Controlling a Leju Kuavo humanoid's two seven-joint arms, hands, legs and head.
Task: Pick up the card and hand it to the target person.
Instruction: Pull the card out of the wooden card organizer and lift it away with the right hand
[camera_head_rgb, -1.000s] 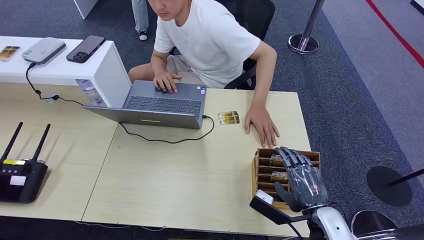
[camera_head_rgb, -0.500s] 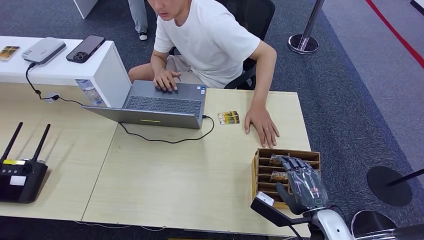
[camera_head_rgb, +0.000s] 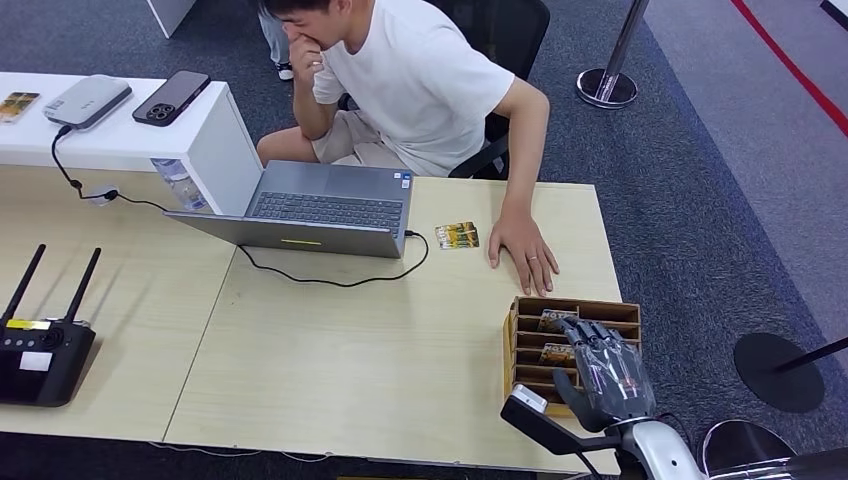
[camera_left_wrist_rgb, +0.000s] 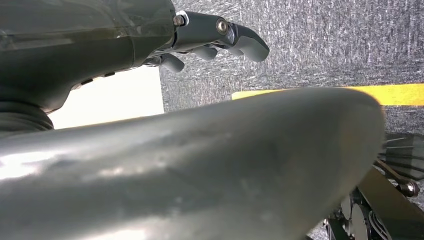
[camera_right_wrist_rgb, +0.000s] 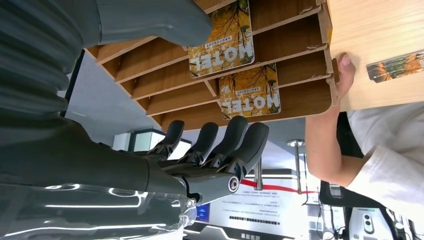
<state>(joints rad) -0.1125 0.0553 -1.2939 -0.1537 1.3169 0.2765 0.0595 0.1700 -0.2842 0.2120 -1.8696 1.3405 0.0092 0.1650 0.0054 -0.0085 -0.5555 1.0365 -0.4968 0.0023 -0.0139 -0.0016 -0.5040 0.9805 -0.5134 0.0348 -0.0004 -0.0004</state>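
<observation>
- While the right hand (camera_head_rgb: 605, 375) is hovering empty, fingers spread, over the card rack (camera_head_rgb: 523, 345), it is risking knocking a card (camera_right_wrist_rgb: 222, 47) askew.
- The left hand (camera_left_wrist_rgb: 215, 37) (fingers loosely curled, holding nothing) is hanging idle.

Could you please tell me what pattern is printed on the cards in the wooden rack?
Yellow autumn leaves with white HOTEL lettering, clearest in the right wrist view: cards in rack.

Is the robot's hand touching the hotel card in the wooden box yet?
Cannot tell. In the right wrist view the right hand has its fingers just past the nearest hotel card in the wooden card holder, with no plain contact or gap.
</observation>
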